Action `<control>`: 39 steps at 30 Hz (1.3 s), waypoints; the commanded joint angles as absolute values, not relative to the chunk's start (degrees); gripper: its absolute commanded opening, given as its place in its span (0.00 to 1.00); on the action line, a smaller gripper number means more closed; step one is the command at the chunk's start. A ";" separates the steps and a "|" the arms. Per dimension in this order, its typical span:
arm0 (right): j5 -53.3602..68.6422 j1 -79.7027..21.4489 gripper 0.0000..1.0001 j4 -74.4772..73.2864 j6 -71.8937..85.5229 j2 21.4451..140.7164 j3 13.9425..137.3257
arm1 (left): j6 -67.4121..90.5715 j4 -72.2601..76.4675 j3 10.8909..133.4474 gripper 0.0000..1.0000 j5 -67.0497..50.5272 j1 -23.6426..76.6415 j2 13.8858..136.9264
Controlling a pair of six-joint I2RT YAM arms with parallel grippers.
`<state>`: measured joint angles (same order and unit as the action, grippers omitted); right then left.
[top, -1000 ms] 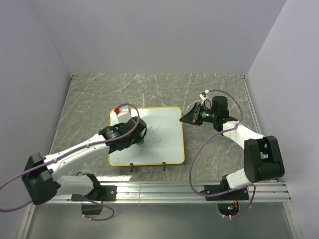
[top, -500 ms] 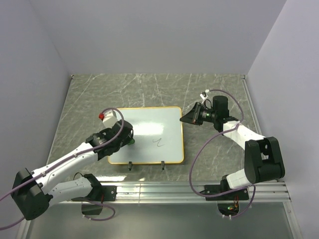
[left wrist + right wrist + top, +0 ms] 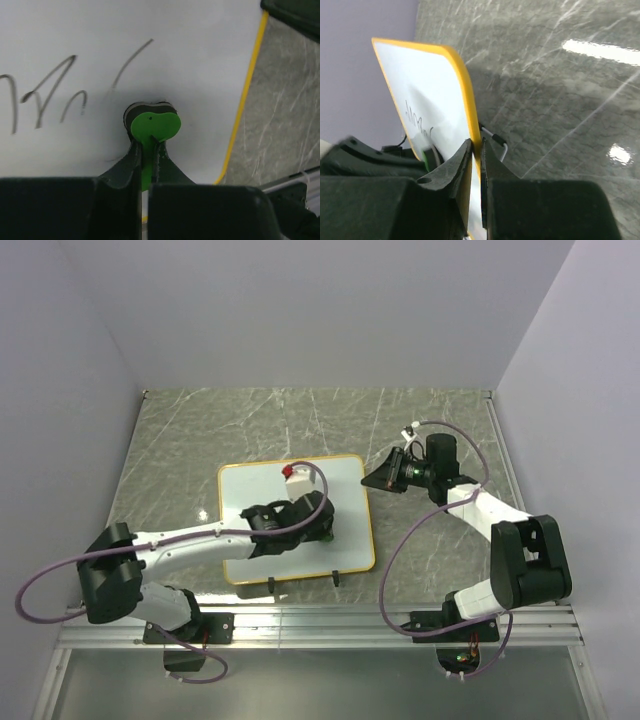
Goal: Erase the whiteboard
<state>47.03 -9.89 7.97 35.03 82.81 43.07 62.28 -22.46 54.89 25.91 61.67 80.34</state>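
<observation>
Looking from the top, I see the large flat white rectangular whiteboard (image 3: 260,490) with its thin yellow-orange frame propped up at a tilt above the grey marbled table (image 3: 180,440). My left gripper (image 3: 322,532) is over its right part, and my right gripper (image 3: 375,478) is at its right edge. From the left wrist, my jaws are closed on a small green eraser (image 3: 152,125), which presses on the board near a dark scribble (image 3: 45,100). From the right wrist, my jaws pinch the yellow frame between them.

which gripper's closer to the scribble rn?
Left. The left gripper, holding the eraser, is over the whiteboard, right beside the scribble. The right gripper is out at the whiteboard's right edge.
</observation>
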 commanded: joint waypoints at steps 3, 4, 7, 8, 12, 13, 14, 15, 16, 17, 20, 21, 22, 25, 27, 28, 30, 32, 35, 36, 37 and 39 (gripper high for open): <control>52.82 -13.70 0.13 15.55 39.11 81.91 42.80 | 59.68 -27.07 51.94 0.00 17.93 62.31 86.48; 53.08 -14.41 0.16 16.60 39.81 82.00 42.37 | 59.68 -26.90 52.12 0.00 17.84 62.40 87.09; 54.23 -16.60 0.34 18.71 41.13 83.23 41.31 | 59.24 -26.72 52.64 0.00 17.58 62.58 87.97; 54.23 -17.05 0.42 19.24 41.65 83.75 40.87 | 59.15 -26.63 52.56 0.00 17.49 62.49 88.15; 54.58 -18.81 0.61 22.14 43.06 84.72 38.24 | 59.24 -26.81 52.21 0.00 17.40 62.58 88.16; 54.67 -18.90 0.64 23.19 43.41 84.99 37.28 | 59.24 -26.89 52.03 0.00 17.49 62.49 87.89; 54.49 -19.07 0.66 23.73 43.50 85.51 36.83 | 59.33 -26.89 51.77 0.00 17.49 62.58 87.80; 54.58 -19.07 0.66 24.08 43.68 85.87 36.48 | 59.41 -26.98 51.68 0.00 17.58 62.49 87.63; 54.75 -19.07 0.66 26.34 44.73 86.39 35.43 | 59.41 -26.98 51.51 0.00 17.49 62.58 87.54; 55.45 -19.07 0.63 27.50 45.43 87.44 34.90 | 59.50 -27.07 51.42 0.00 17.49 62.49 87.54; 56.07 -19.16 0.32 31.81 47.90 88.94 32.96 | 60.03 -27.77 51.41 0.00 18.01 62.49 87.71; 55.99 -19.25 0.25 32.60 48.25 89.03 32.26 | 60.29 -28.21 51.42 0.00 18.37 62.49 87.89; 55.99 -19.25 0.13 32.69 48.08 88.86 32.17 | 60.47 -29.08 51.42 0.00 18.63 62.49 87.72; 55.46 -19.34 0.00 30.86 46.59 88.33 32.43 | 62.48 -30.76 50.10 0.00 19.95 62.49 85.70; 55.20 -19.34 0.00 30.67 46.23 87.89 32.43 | 64.50 -32.34 48.00 0.00 21.17 62.40 82.99; 55.20 -19.25 0.00 31.20 46.40 87.54 32.34 | 65.03 -32.60 47.21 0.00 21.53 62.40 82.01; 55.20 -19.25 0.00 31.12 46.32 87.45 32.43 | 66.97 -34.18 45.36 0.00 22.84 61.97 79.82; 55.28 -19.34 0.00 30.94 46.23 87.45 32.43 | 68.89 -35.85 44.13 0.00 23.81 61.35 78.76; 55.19 -19.34 0.00 30.41 45.97 87.36 32.43 | 72.14 -40.24 42.37 0.00 26.36 60.38 76.38; 55.11 -19.34 0.00 30.32 45.71 87.19 32.34 | 72.94 -42.17 41.58 0.00 26.80 59.51 74.72; 55.02 -19.34 0.00 29.80 45.53 86.75 32.34 | 73.73 -42.71 40.70 0.00 27.24 58.98 73.66; 55.02 -19.34 0.00 29.01 44.65 86.49 32.52 | 75.05 -43.59 36.93 0.00 27.16 56.18 70.16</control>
